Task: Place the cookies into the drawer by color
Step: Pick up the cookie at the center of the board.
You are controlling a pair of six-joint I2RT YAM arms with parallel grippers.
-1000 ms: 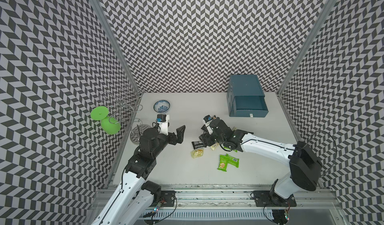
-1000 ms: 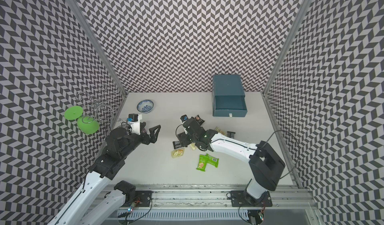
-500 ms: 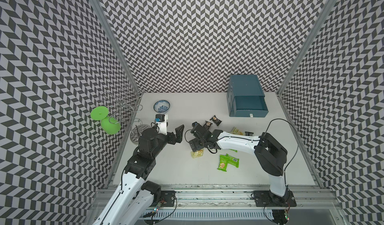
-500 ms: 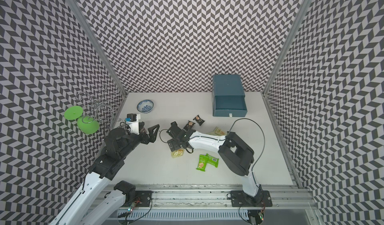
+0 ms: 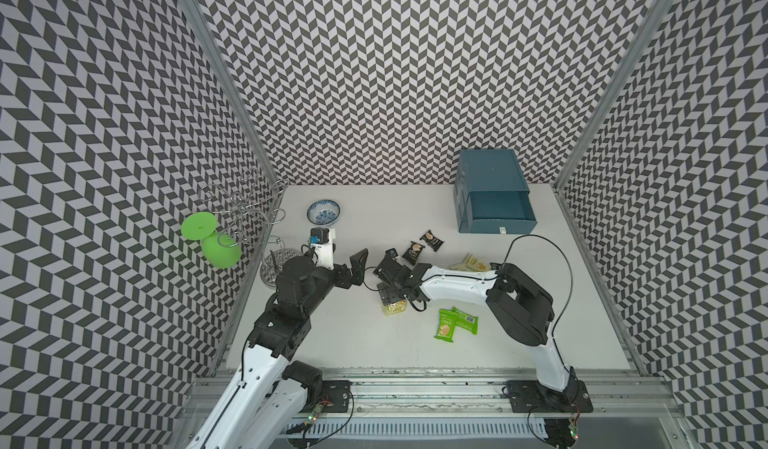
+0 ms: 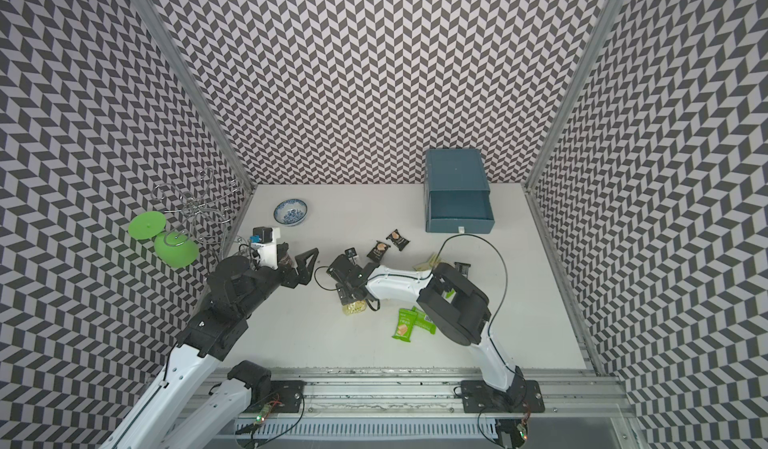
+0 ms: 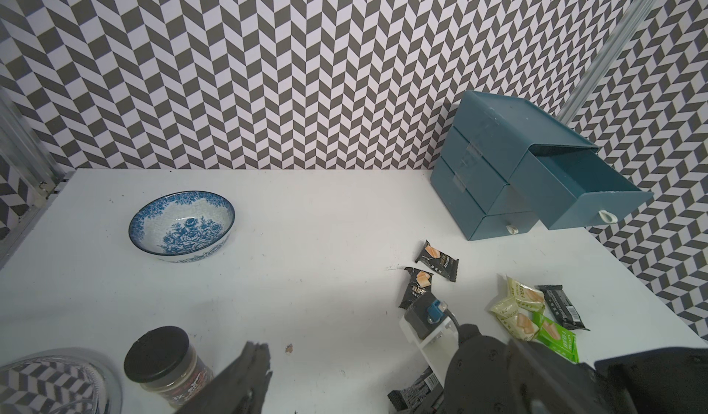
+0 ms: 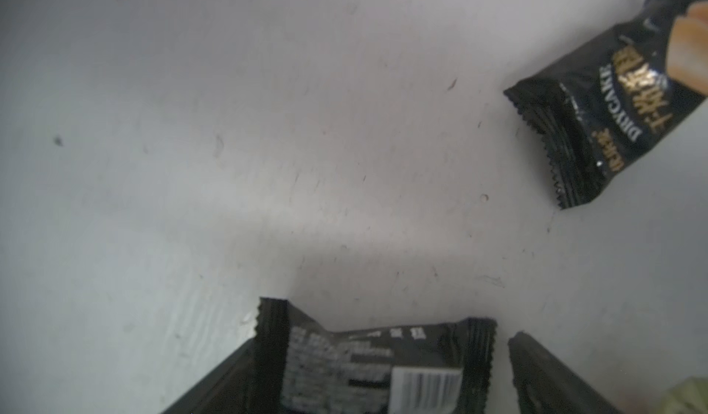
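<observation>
The cookies lie scattered mid-table. Two black packets (image 5: 431, 240) (image 5: 412, 253) sit side by side, and pale yellow ones (image 5: 471, 263) lie with another black one (image 5: 494, 266). Two green packets (image 5: 446, 324) are nearer the front. My right gripper (image 5: 384, 289) (image 8: 387, 339) is open and low over the table, with a black packet (image 8: 375, 366) lying back side up between its fingers, beside a pale yellow packet (image 5: 393, 307). My left gripper (image 5: 357, 271) is open and holds nothing, just left of the right one. The blue cabinet (image 5: 490, 172) has its top drawer (image 5: 496, 218) pulled out.
A blue-patterned bowl (image 5: 323, 211) stands at the back left. A brown spice jar (image 7: 168, 366) and a glass dish (image 5: 276, 266) are beside my left arm. A wire rack with green cups (image 5: 220, 235) hangs at the left wall. The right arm's cable (image 5: 540, 243) loops above the table.
My right arm has swung left and toward the front, and its gripper has come down around the black packet with the jaws opened wider. The left arm has hardly moved.
</observation>
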